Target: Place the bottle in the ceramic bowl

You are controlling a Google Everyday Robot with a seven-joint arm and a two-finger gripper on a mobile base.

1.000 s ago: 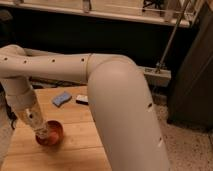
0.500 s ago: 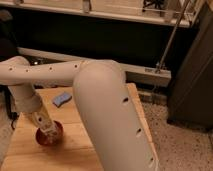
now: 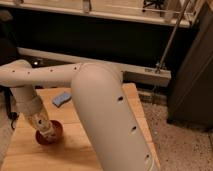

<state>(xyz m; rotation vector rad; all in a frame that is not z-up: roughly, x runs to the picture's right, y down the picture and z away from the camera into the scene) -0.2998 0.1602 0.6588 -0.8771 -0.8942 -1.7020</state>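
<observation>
The red-orange ceramic bowl (image 3: 52, 135) sits on the wooden table (image 3: 75, 142) near its left front. My gripper (image 3: 46, 130) hangs at the end of the white forearm, right over the bowl, with its tip still well above the rim. A pale mottled shape at the tip may be the bottle, but I cannot tell it apart from the gripper. The arm's thick upper link (image 3: 107, 115) fills the middle of the view and hides part of the table.
A small blue object (image 3: 62, 98) lies on the table behind the bowl. A dark counter front with a pale rail (image 3: 135, 70) runs behind the table. A slanted metal pole (image 3: 170, 45) and a dark cabinet (image 3: 192, 80) stand at the right, beside speckled floor.
The upper arm has swung left and nearer, covering more of the table and a dark object beside the blue one. The gripper has stayed over the bowl, dipping slightly.
</observation>
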